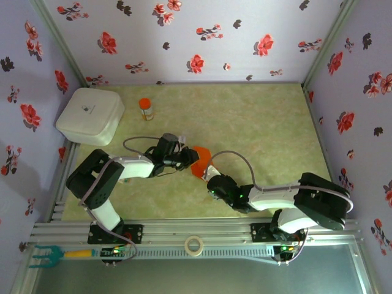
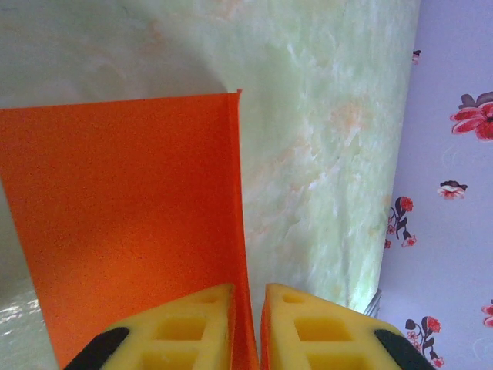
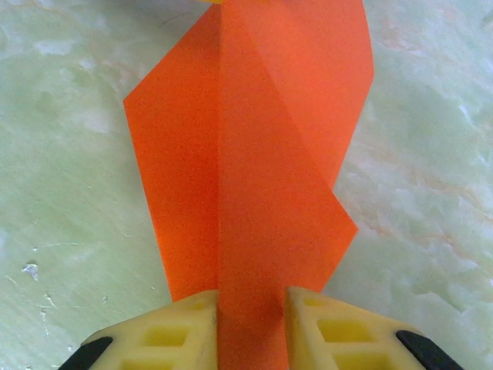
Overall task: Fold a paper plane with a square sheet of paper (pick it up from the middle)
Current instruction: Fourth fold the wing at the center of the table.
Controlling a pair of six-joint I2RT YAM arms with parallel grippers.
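The orange sheet of paper is partly folded and resting on the green table between both grippers. My left gripper is partly open around one edge of it; in the left wrist view the yellow fingers straddle a thin edge while a flat panel of the paper spreads up and to the left. My right gripper is closing on it from the near side. In the right wrist view a creased centre strip of the paper fills the gap between the fingers, with angled flaps on either side.
A white lidded box sits at the table's back left, with a small orange-capped bottle beside it. A tape roll and a yellow-handled tool lie on the front rail. Floral walls enclose three sides.
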